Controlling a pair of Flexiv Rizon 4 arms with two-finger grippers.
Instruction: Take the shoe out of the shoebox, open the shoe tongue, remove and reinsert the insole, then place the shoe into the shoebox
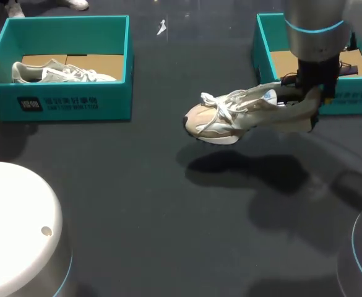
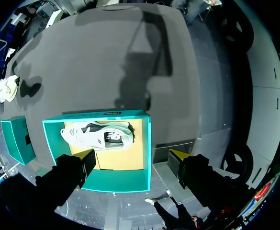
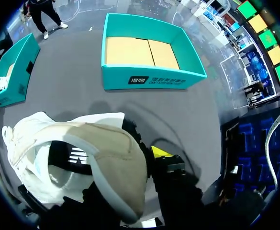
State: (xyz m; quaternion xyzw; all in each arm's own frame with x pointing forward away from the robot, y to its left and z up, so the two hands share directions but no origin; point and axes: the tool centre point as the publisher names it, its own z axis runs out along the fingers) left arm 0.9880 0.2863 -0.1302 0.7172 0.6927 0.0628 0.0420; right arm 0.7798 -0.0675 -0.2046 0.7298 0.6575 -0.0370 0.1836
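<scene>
At the right arm's fingertips — a shoe held aloft by its heel.

Right gripper (image 3: 147, 160) is clamped on the heel of the beige shoe (image 1: 242, 114); one yellow tip shows outside the heel, the other is hidden by the shoe. The shoe hangs clear of the table (image 1: 137, 204), toe toward the middle, just in front of the right shoebox (image 1: 354, 99). The step in hand is judged to be the set-down before the tongue is opened. It is best done by lowering the sole flat, laces up, near the middle where both arms reach, and letting go only once the sole bears. Left gripper (image 2: 132, 160) is spread wide and holds nothing — it hovers over the left shoebox (image 2: 147, 143), which contains a second shoe (image 2: 99, 135).
</scene>
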